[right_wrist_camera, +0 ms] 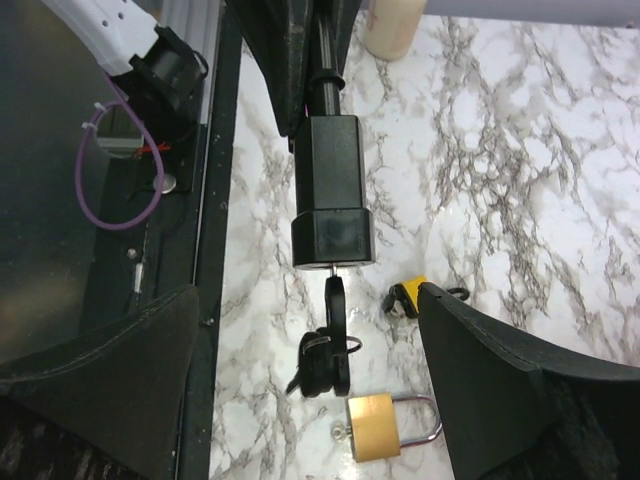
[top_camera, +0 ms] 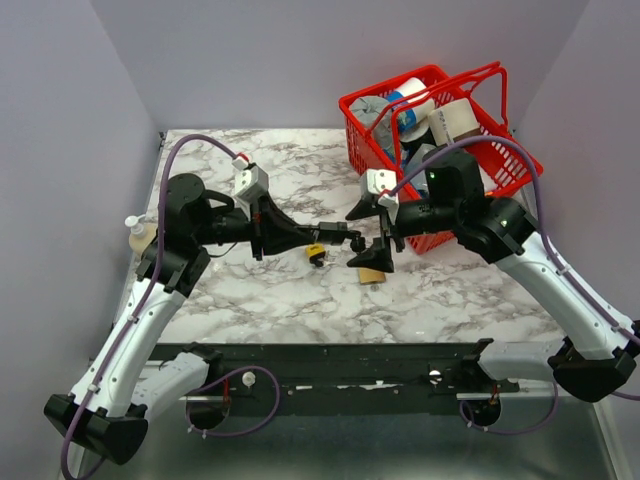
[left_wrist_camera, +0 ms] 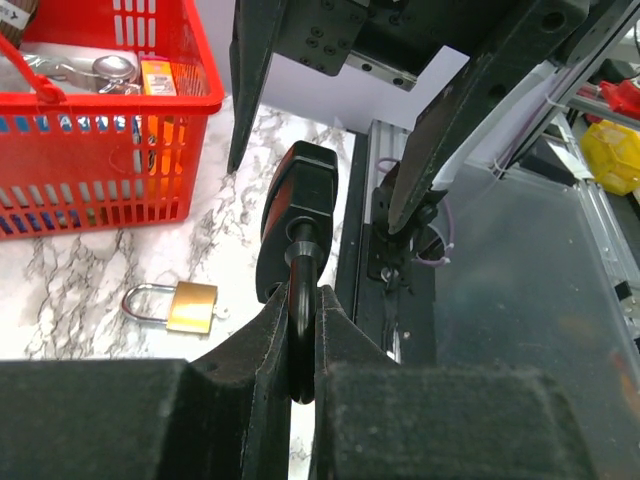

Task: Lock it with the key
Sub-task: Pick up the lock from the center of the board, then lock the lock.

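Black padlock (right_wrist_camera: 332, 190): up in the air over the bench (top_camera: 270, 300), hanging by its shackle.
Left gripper (left_wrist_camera: 303, 310): jaws clamped on that shackle.
Key (right_wrist_camera: 336, 300): in the keyhole, bunch dangling off it.
Right gripper (right_wrist_camera: 308, 300): jaws wide apart, flanking the key, gripping nothing.
Brass padlock (right_wrist_camera: 375, 425): lying on the bench below.
Red basket (top_camera: 362, 150): far right corner.

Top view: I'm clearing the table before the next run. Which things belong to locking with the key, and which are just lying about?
In the job: black padlock, held by its shackle in the left fingers; key in its keyhole; right fingers, open beside it.
Lying about: brass padlock; red basket; small yellow and black piece; bottle.
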Robot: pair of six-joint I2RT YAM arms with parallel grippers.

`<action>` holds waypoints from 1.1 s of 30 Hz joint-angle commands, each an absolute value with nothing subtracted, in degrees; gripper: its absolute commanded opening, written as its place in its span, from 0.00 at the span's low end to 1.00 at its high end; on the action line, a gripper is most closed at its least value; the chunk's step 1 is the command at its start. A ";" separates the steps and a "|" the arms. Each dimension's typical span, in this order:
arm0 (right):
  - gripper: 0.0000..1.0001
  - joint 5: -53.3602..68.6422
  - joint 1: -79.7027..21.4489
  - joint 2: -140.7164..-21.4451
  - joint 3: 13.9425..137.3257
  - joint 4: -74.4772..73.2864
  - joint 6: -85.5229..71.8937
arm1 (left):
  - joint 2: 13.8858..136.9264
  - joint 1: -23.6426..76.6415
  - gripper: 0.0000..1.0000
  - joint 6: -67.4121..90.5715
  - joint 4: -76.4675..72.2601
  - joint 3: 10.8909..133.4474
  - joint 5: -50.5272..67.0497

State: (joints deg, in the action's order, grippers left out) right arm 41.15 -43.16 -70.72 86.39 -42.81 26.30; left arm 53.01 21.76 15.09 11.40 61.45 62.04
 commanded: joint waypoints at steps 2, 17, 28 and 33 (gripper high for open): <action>0.96 47.72 -42.98 -72.24 87.10 -39.37 24.43 | 51.59 21.80 0.00 21.09 0.35 62.49 64.86; 0.89 51.51 -43.59 -73.91 86.13 -33.66 24.44 | 51.15 22.23 0.00 28.65 -7.56 61.08 63.81; 0.72 52.21 -43.77 -76.46 89.74 -37.09 25.75 | 51.68 23.38 0.00 30.23 -9.05 61.26 63.37; 0.61 51.86 -43.86 -76.55 90.00 -37.26 26.01 | 51.77 23.55 0.00 30.24 -8.53 61.00 63.37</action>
State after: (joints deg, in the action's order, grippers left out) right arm 50.09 -43.51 -76.34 88.09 -36.58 25.47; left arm 52.64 23.11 29.21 -3.77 60.29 63.05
